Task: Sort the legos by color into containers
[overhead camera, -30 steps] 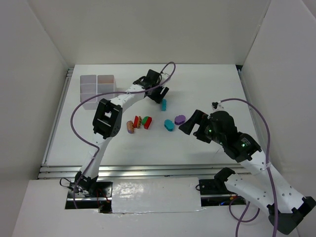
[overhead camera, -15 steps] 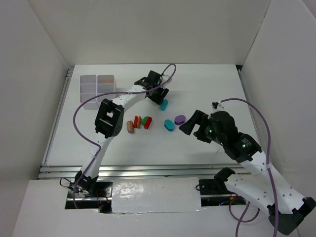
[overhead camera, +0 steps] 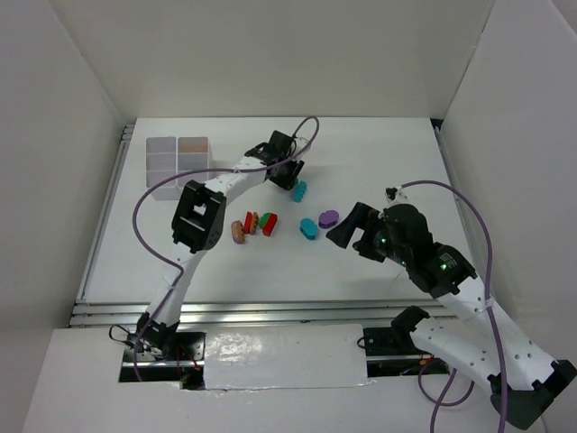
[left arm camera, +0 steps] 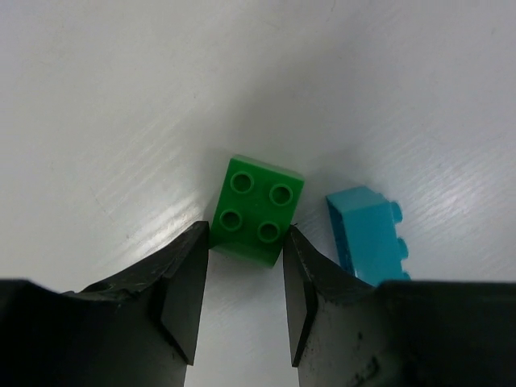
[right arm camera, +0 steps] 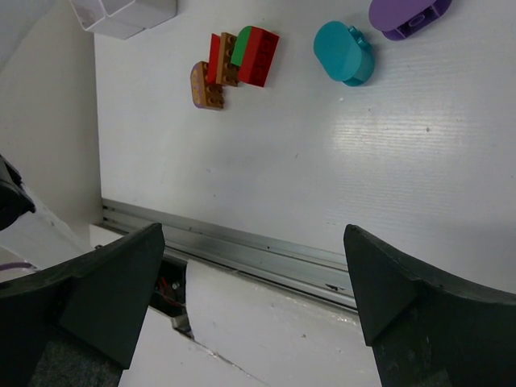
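Note:
In the left wrist view a green lego (left arm camera: 256, 210) with four studs lies flat on the white table. My left gripper (left arm camera: 246, 234) has both fingertips pressed against the lego's near corners. A teal brick (left arm camera: 367, 234) lies on its side just right of the right finger. From above, the left gripper (overhead camera: 287, 171) covers the green lego, with the teal brick (overhead camera: 298, 190) beside it. My right gripper (overhead camera: 347, 225) hovers wide open near a purple oval (overhead camera: 328, 217) and a teal oval (overhead camera: 308, 228). The white tray of containers (overhead camera: 178, 162) stands at the far left.
A cluster of red, brown and green legos (overhead camera: 255, 224) lies mid-table, also in the right wrist view (right arm camera: 242, 58) beside a brown oval (right arm camera: 205, 87). The table's metal front rail (right arm camera: 266, 254) runs below the right gripper (right arm camera: 254, 234). White walls enclose the table.
The left gripper's fingers have narrowed from wide apart to touching the green lego's sides. The right arm has stayed still.

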{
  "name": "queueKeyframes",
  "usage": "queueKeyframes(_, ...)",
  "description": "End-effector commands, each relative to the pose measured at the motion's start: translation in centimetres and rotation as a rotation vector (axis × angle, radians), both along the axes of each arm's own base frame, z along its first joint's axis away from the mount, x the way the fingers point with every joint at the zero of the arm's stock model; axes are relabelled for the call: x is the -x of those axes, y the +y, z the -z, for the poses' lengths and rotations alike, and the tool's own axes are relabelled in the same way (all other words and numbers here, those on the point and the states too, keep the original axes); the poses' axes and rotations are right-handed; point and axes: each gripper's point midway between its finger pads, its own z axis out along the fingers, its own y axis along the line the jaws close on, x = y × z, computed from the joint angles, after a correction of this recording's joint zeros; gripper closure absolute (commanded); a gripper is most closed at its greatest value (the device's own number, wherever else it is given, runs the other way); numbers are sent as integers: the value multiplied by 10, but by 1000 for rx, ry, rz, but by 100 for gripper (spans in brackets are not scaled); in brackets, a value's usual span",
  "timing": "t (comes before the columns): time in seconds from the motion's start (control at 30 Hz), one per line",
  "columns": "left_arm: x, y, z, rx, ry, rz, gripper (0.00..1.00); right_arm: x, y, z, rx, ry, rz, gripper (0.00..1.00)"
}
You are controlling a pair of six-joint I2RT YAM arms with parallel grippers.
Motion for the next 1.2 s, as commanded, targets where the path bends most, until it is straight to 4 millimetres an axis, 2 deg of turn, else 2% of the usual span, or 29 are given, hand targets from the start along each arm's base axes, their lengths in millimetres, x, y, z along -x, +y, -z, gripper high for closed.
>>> queueKeyframes(0.0,-4,15,-50,71,-70,-113,100,-5,7,-3,-20,-26,-27,0)
queueKeyframes(0.03,-5,16,-66,98,-103,-122,100,-5,8,-3,-23,-26,-32,0)
queueKeyframes(0.07,-9,25,-97,122,-184,-157,100,-5,11,-2,-26,-23,-40,0)
queueKeyframes(0.17,-18,42,-150,177,-329,-221,100,-9,14,-2,-27,-27,-46,0)
queueKeyframes(0.2,-12,54,-174,187,-373,-247,100,-9,15,-3,-32,-25,-53,0)
queueKeyframes(0.23,-12,61,-186,191,-396,-277,100,-11,17,-5,-37,-35,-55,0)
queueKeyframes(0.27,-12,75,-212,188,-448,-344,100,-12,18,-5,-37,-33,-58,0)
queueKeyframes(0.33,-8,97,-226,176,-446,-479,100,-15,20,-7,-40,-40,-61,0)
queueKeyframes(0.37,-3,127,-237,100,-461,-619,100,-16,20,-7,-40,-41,-60,0)
queueKeyframes(0.4,1,140,-241,116,-447,-742,100,-17,21,-10,-39,-48,-62,0)
queueKeyframes(0.43,3,154,-257,129,-459,-840,100,-19,21,-10,-37,-50,-60,0)
queueKeyframes(0.47,17,185,-247,48,-402,-944,100,-20,22,-11,-39,-52,-60,0)
queueKeyframes(0.5,22,195,-244,117,-354,-1062,100,-21,23,-11,-35,-55,-64,0)
queueKeyframes(0.53,23,220,-247,155,-322,-1159,100,-22,24,-12,-35,-55,-66,0)
queueKeyframes(0.6,38,231,-226,250,-164,-1285,100,-24,27,-11,-33,-51,-76,0)
queueKeyframes(0.63,43,242,-216,276,-121,-1325,100,-25,28,-10,-36,-48,-80,0)
queueKeyframes(0.8,42,245,-202,444,-78,-1435,100,-30,37,-12,-47,-45,-107,0)
queueKeyframes(0.9,34,257,-180,469,-28,-1512,100,-30,40,-16,-52,-50,-126,0)
queueKeyframes(1.0,19,268,-173,484,-58,-1531,100,-29,41,-17,-57,-57,-134,0)
queueKeyframes(1.17,11,284,-156,475,-46,-1560,100,-25,37,-14,-45,-57,-133,0)
